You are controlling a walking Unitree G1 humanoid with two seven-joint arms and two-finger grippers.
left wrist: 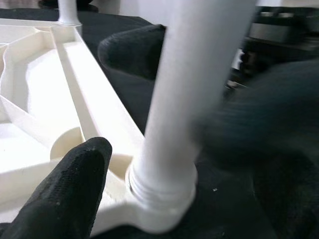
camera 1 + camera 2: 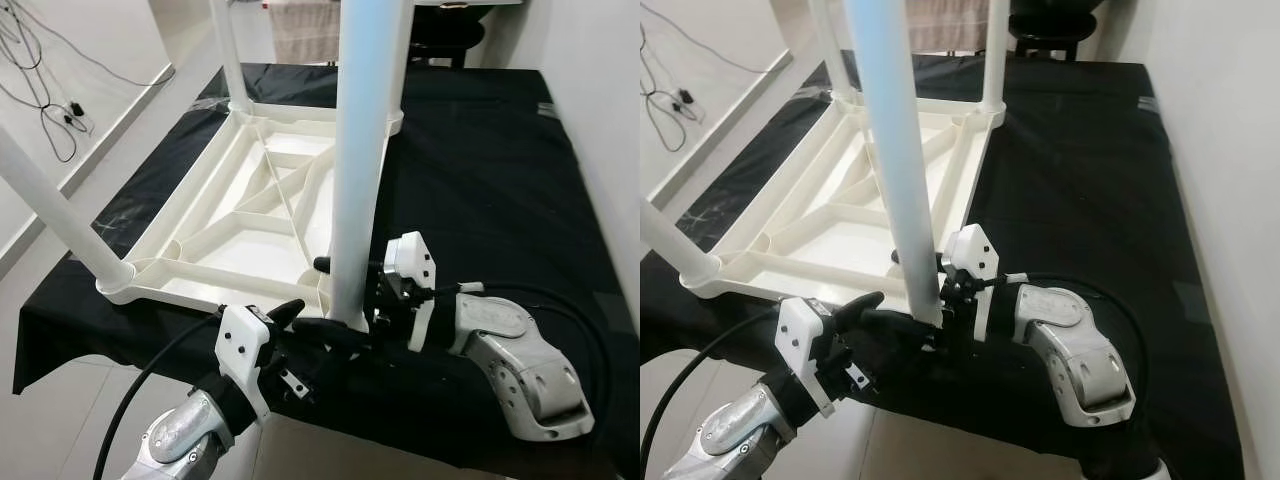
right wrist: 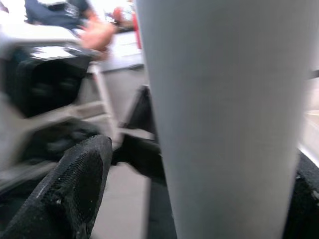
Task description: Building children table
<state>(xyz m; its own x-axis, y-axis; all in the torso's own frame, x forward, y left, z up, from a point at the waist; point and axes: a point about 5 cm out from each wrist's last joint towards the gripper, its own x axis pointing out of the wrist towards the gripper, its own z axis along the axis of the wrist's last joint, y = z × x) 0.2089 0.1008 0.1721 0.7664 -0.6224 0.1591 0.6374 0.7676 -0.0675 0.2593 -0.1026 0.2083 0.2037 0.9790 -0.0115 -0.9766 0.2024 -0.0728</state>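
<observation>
The white children's table (image 2: 240, 235) lies upside down on a black-covered surface (image 2: 480, 170), ribbed underside up. Its near-right leg (image 2: 360, 150) stands upright in the corner socket (image 1: 162, 199). My right gripper (image 2: 350, 268) reaches in from the right and is open around this table leg a little above the socket; one fingertip (image 2: 322, 264) pokes out past it. My left gripper (image 2: 315, 325) comes from below, open, with its fingers (image 1: 75, 194) on either side of the leg's base. In the right wrist view the leg (image 3: 224, 119) stands between the black fingers (image 3: 75, 194).
Three more legs are fitted: one at the near left (image 2: 55, 210), one at each far corner (image 2: 230, 55). Cables (image 2: 50, 100) hang on the wall at left. A white wall runs along the right. The black cover's front edge is just under my arms.
</observation>
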